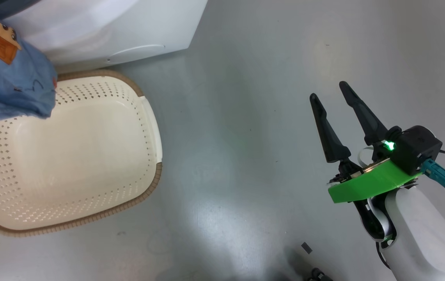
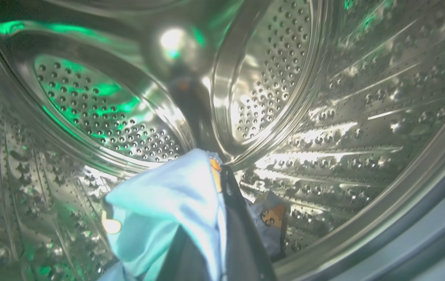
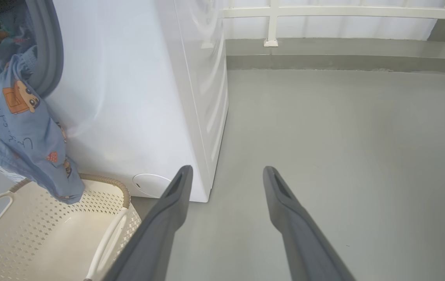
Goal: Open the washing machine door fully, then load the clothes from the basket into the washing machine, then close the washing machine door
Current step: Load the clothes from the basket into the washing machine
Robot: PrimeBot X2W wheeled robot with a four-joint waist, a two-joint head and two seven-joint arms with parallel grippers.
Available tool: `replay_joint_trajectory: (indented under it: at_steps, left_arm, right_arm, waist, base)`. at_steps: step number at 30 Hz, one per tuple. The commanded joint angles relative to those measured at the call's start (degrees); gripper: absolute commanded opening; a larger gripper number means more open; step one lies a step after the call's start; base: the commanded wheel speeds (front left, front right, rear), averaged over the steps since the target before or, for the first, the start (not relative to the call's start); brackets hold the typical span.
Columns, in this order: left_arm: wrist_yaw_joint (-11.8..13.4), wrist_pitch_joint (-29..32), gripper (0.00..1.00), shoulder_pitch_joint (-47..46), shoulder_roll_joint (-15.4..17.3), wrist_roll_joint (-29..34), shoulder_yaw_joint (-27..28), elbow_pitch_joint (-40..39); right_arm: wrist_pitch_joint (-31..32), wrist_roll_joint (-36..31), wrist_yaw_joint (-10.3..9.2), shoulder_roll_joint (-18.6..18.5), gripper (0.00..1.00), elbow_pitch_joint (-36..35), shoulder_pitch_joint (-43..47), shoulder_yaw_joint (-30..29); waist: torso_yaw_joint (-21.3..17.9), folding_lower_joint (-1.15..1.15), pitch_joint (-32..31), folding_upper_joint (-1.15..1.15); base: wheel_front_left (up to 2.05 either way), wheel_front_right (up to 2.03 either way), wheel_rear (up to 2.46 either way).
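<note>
Grey floor (image 1: 245,117) with basket (image 1: 89,156), washing machine (image 1: 101,27)

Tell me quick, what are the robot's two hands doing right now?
Left gripper: closed on the blue bear-print clothes, inside the drum.
Right gripper: open, holding nothing.

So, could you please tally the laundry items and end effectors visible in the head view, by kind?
Washing machine: 1
Basket: 1
Blue bear-print garment: 1
Right end effector, open: 1
Total: 4
</note>
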Motion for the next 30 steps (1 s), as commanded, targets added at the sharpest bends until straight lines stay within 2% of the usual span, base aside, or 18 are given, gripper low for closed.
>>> replay_joint_trajectory:
  at_steps: [1, 2, 3, 4, 10, 16, 22, 26, 30]
  left_arm:
    - [-0.15, -0.3, 0.17, -0.28, 2.25, 0.82, 0.44, -0.59]
    - [-0.19, -0.3, 0.35, -0.5, 2.07, 0.73, 0.45, 0.73]
    - [-0.3, -0.3, 0.62, -0.76, 1.88, 0.84, 0.16, 2.36]
    - [-0.4, -0.3, 1.0, -1.24, 1.83, 1.1, -0.24, 3.66]
    - [-0.71, 2.19, 1.0, -4.06, 1.45, 1.2, -1.36, 10.45]
    - [-1.35, 2.96, 1.0, -4.52, 1.05, 1.26, -2.52, 12.23]
    - [-2.02, 0.82, 1.0, -3.23, -0.12, -0.37, -1.95, 12.46]
    - [-2.11, -0.21, 1.0, -0.53, -1.22, -2.56, 0.05, 9.39]
    - [-0.94, -0.28, 1.0, 4.83, -2.06, -3.3, 2.66, 0.42]
  right_arm:
    - [-0.46, -0.2, 0.25, -0.22, 0.93, -1.09, 0.99, 0.79]
    - [-0.46, -0.17, 0.25, -0.23, 0.93, -1.07, 0.98, 0.74]
    - [-0.46, -0.15, 0.25, -0.25, 0.93, -1.04, 0.99, 0.68]
    - [-0.46, -0.14, 0.25, -0.27, 0.93, -1.0, 1.0, 0.66]
    - [-0.46, -0.05, 0.25, -0.27, 0.94, -0.75, 0.86, 0.69]
    - [-0.46, 0.04, 0.25, -0.39, 0.94, -0.61, 0.78, 0.6]
    - [-0.46, 0.05, 0.25, -0.46, 0.94, -0.6, 0.6, 0.52]
    - [-0.46, -0.02, 0.25, -0.61, 0.94, -0.58, 0.8, 0.13]
    - [-0.46, -0.04, 0.25, -0.92, 0.94, -0.53, 0.96, -0.35]
  waist:
    - [0.05, 0.0, -0.04, 0.0]
    - [0.12, 0.0, -0.1, 0.0]
    - [0.2, 0.0, -0.21, 0.0]
    - [0.28, 0.0, -0.29, 0.0]
    - [0.78, 0.0, -0.83, 0.0]
    - [1.49, 0.0, -1.41, 0.0]
    - [2.28, 0.0, -2.23, 0.0]
    - [3.04, 0.0, -3.12, 0.0]
    - [3.84, 0.0, -3.91, 0.0]
  base:
    - [0.0, 0.0, 0.0]
    - [0.0, 0.0, 0.0]
    - [0.0, 0.0, 0.0]
    - [0.0, 0.0, 0.0]
    - [0.0, 0.0, 0.0]
    - [0.0, 0.0, 0.0]
    - [0.0, 0.0, 0.0]
    - [0.0, 0.0, 0.0]
    - [0.0, 0.0, 0.0]
